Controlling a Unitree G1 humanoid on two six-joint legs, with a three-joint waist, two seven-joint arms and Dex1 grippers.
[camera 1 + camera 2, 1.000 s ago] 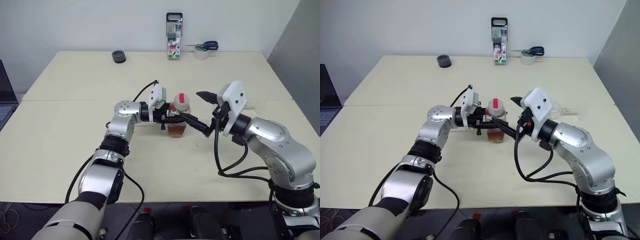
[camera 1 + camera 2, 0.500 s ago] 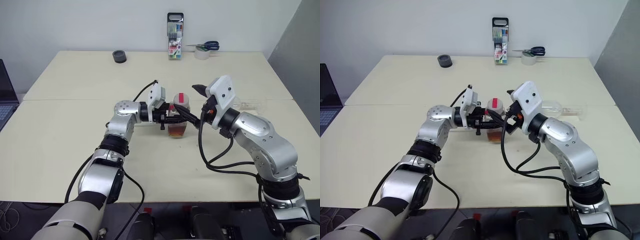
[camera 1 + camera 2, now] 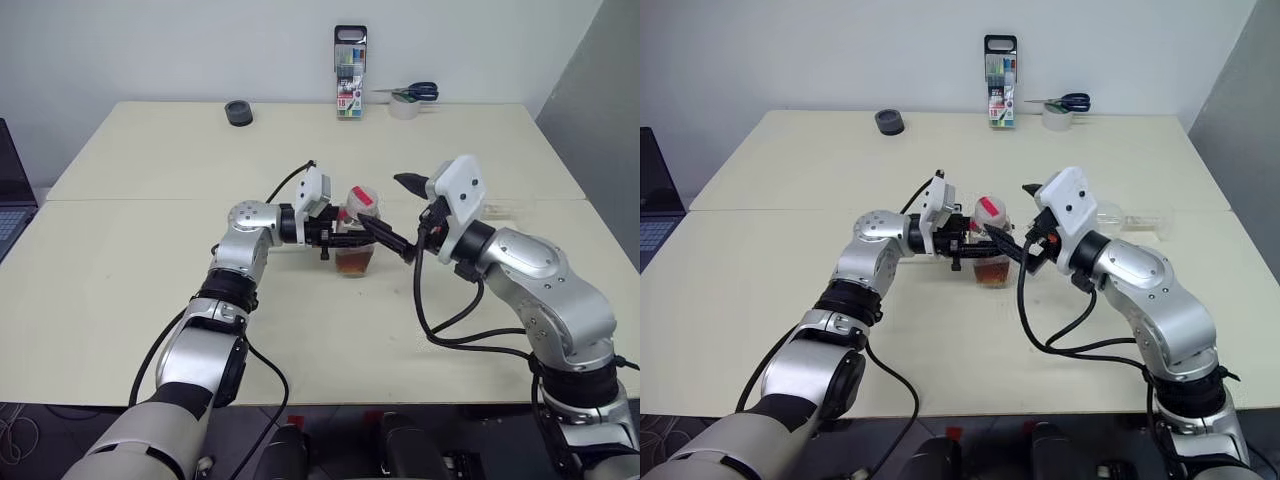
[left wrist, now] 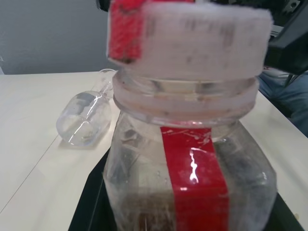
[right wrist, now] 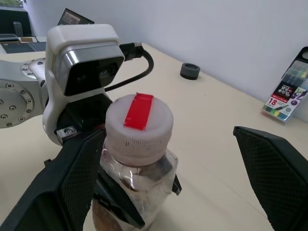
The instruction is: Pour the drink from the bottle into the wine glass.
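The left gripper [image 3: 345, 238] has its fingers clamped around the small clear plastic bottle [image 3: 358, 232] with the red label strip, holding it at the middle of the pale bench [image 3: 150, 270]. The whitish-pink cap [image 5: 138, 126] is on, amber drink [image 3: 991, 272] low inside. The right gripper [image 5: 168, 187] has its fingers spread wide either side of the cap. If they close off-centre, the bottle could twist in the hold. The clear stemmed wine glass [image 3: 1118, 216] lies on its side behind the right arm, so pouring seems blocked until it stands upright. A marker-pen case [image 3: 349, 73], tape roll [image 3: 404, 107] and scissors [image 3: 414, 92] stand far back.
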